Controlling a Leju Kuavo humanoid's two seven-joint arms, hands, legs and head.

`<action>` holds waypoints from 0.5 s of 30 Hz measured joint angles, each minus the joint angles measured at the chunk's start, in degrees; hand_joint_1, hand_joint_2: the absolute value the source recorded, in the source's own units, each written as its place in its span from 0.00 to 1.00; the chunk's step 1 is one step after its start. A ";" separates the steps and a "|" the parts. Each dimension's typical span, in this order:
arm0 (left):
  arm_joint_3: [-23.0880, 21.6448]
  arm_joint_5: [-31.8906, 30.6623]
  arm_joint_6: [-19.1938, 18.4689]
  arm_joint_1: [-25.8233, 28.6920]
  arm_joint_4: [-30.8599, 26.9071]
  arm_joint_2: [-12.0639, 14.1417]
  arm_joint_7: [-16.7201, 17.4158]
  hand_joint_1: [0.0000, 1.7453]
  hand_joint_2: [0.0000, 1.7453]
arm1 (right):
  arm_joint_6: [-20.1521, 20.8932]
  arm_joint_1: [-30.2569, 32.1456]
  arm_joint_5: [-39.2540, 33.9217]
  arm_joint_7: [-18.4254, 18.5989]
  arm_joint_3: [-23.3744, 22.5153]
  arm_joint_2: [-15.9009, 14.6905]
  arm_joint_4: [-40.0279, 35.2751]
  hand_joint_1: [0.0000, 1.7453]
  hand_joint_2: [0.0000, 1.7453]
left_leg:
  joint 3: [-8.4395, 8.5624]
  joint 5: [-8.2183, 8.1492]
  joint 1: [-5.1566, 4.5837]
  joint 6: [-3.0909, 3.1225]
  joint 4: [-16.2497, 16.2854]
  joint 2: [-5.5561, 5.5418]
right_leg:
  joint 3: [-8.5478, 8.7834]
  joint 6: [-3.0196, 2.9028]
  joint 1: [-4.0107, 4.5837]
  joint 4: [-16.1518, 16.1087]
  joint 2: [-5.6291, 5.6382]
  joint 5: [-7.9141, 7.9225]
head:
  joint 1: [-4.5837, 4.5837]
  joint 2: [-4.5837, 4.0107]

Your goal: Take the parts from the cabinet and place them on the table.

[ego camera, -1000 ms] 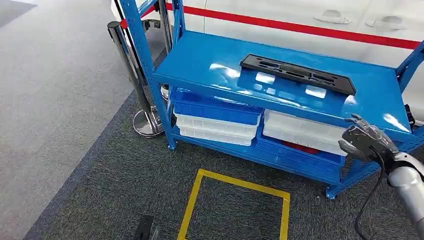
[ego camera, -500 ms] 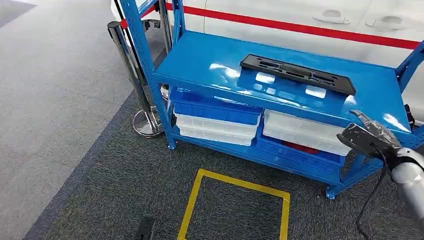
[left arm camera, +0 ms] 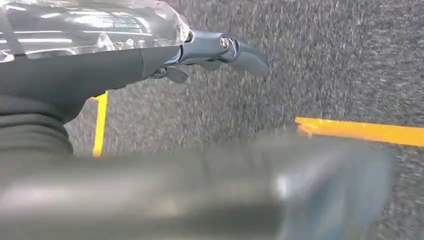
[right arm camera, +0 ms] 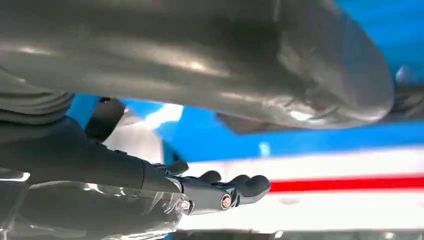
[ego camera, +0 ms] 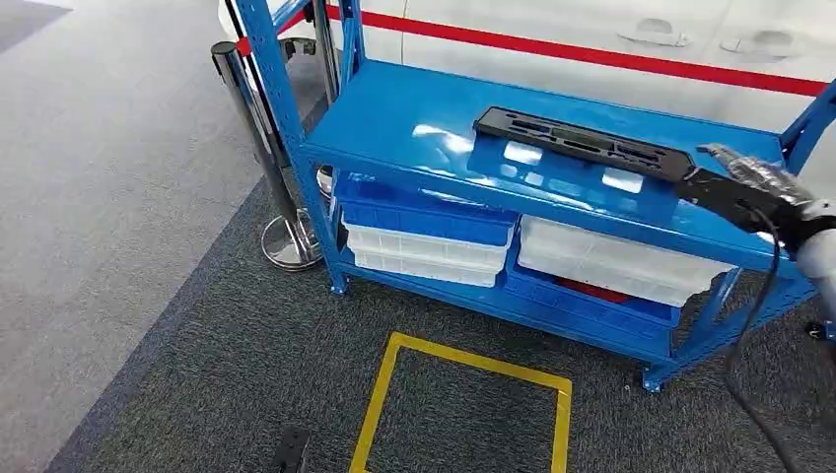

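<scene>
A long black plastic part (ego camera: 582, 143) with several slots lies flat on the top shelf of the blue cabinet (ego camera: 414, 118). My right hand (ego camera: 739, 187) is stretched out flat over the shelf's right side, its fingertips at the part's right end. Whether they touch it I cannot tell. In the right wrist view the right hand (right arm camera: 150, 170) has straight fingers (right arm camera: 235, 187) set apart from the thumb (right arm camera: 250, 75), and it holds nothing. My left hand (left arm camera: 150, 60) hangs over the dark carpet with its fingers (left arm camera: 240, 50) loosely extended and nothing in them.
White bins (ego camera: 424, 251) and blue bins (ego camera: 434, 217) are stacked on the lower shelves. A chrome stanchion (ego camera: 261, 148) stands by the cabinet's left post. A yellow tape square (ego camera: 463, 414) marks the carpet in front. A white vehicle with a red stripe (ego camera: 592, 49) is behind.
My right hand has risen from below the shelf's front edge to the top shelf and reached toward the black part's right end. The part has not moved.
</scene>
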 joint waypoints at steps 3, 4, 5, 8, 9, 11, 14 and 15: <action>0.70 1.96 -1.44 -0.18 0.00 -0.13 -1.40 0.00 0.00 | -1.72 1.00 -0.31 -0.37 1.81 2.83 2.53 0.00 0.00 | -0.01 0.05 0.00 0.03 0.01 -0.07 | 0.00 0.00 0.01 0.00 -0.09 0.00 | 0.00 0.00; 1.22 2.73 -1.53 -0.20 0.00 -0.15 -1.64 0.00 0.00 | -2.20 1.36 -0.44 -0.48 2.27 3.64 3.42 0.00 0.00 | -0.01 0.05 0.00 0.03 0.00 -0.08 | 0.00 0.00 0.01 0.00 -0.10 0.00 | 0.00 0.00; 1.73 3.47 -1.57 -0.21 0.00 -0.17 -1.72 0.00 0.00 | -2.53 1.71 -0.59 -0.50 2.62 4.36 4.21 0.00 0.00 | -0.01 0.05 0.00 0.03 0.00 -0.08 | 0.00 0.00 0.01 0.00 -0.09 0.00 | 0.00 0.00; 3.13 4.81 -2.08 -0.20 0.00 -0.15 -2.34 0.00 0.00 | -2.88 2.28 -1.16 -0.55 3.34 5.68 6.25 0.00 0.00 | -0.14 0.02 -0.15 0.06 0.25 -0.08 | -0.03 0.13 -0.09 -0.11 -0.10 0.09 | 0.00 0.00; 3.52 4.83 -2.27 -0.19 0.00 -0.15 -2.62 0.00 0.00 | -2.90 2.35 -1.42 -0.57 3.45 6.00 6.92 0.00 0.00 | -0.24 0.00 -0.15 0.09 0.31 -0.09 | -0.09 0.17 -0.13 -0.14 -0.10 0.11 | 0.00 0.00; 4.20 4.83 -2.36 -0.18 0.00 -0.15 -2.67 0.00 0.00 | -2.91 2.36 -1.77 -0.72 3.58 6.31 7.91 0.00 0.00 | -0.48 -0.03 -0.18 0.14 0.44 -0.12 | -0.19 0.27 -0.23 -0.14 -0.10 0.18 | 0.00 0.00; 4.52 4.85 -2.36 -0.19 0.00 -0.13 -2.64 0.00 0.00 | -2.97 2.53 -2.16 -1.07 3.63 6.55 9.02 0.00 0.00 | -0.64 -0.06 -0.34 0.49 0.56 -0.13 | -0.23 0.61 -0.35 -0.36 -0.10 0.39 | 0.00 0.00; 4.59 4.85 -2.36 -0.20 0.00 -0.13 -2.64 0.00 0.00 | -2.99 2.73 -2.21 -1.11 3.63 6.62 9.31 0.00 0.00 | -1.03 -0.14 -0.26 0.89 0.08 -0.12 | -0.17 0.98 -0.28 0.30 -0.08 0.76 | 0.00 0.00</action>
